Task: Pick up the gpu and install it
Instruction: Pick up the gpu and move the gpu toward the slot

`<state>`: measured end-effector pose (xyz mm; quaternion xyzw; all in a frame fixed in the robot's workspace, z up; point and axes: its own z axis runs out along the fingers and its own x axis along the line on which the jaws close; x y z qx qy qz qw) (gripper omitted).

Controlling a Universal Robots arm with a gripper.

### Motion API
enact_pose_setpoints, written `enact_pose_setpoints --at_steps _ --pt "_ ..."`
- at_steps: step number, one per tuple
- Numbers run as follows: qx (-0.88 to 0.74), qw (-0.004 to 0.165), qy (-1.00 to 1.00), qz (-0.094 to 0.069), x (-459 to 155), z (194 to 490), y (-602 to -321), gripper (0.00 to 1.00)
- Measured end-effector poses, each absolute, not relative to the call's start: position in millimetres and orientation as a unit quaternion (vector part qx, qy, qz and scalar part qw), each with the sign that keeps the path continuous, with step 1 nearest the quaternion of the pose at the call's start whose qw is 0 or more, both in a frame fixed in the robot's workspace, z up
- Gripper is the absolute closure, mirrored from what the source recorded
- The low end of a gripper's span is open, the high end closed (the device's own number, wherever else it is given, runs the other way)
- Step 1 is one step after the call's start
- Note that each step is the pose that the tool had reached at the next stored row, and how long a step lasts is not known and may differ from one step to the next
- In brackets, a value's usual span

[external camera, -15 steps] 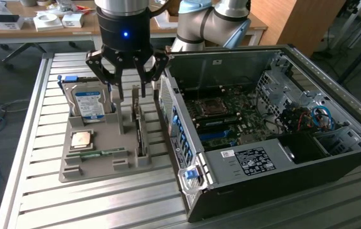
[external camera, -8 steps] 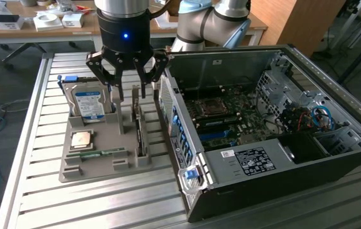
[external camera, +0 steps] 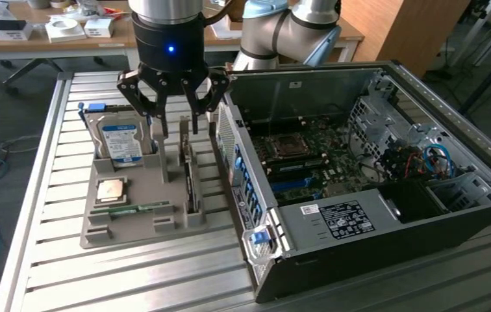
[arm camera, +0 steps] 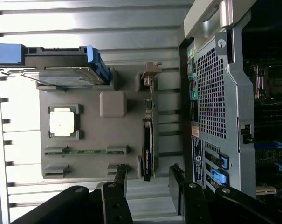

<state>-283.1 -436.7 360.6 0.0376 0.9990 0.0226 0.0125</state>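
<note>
No lettering can be read on the hard drive's blue label [external camera: 124, 140] or the case's white sticker [external camera: 341, 220].

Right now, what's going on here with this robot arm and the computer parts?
The robot's gripper hangs open over the gpu, which stands on edge in the grey parts tray. Nothing is held. The open computer case sits beside the tray, on the exterior view's right, the card not yet installed.
</note>
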Motion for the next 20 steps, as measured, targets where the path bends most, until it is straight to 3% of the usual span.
enact_pose_setpoints --at_steps 20 --pt "0.051 0.013 0.998 0.022 -283.1 356.9 -436.7 0.51"
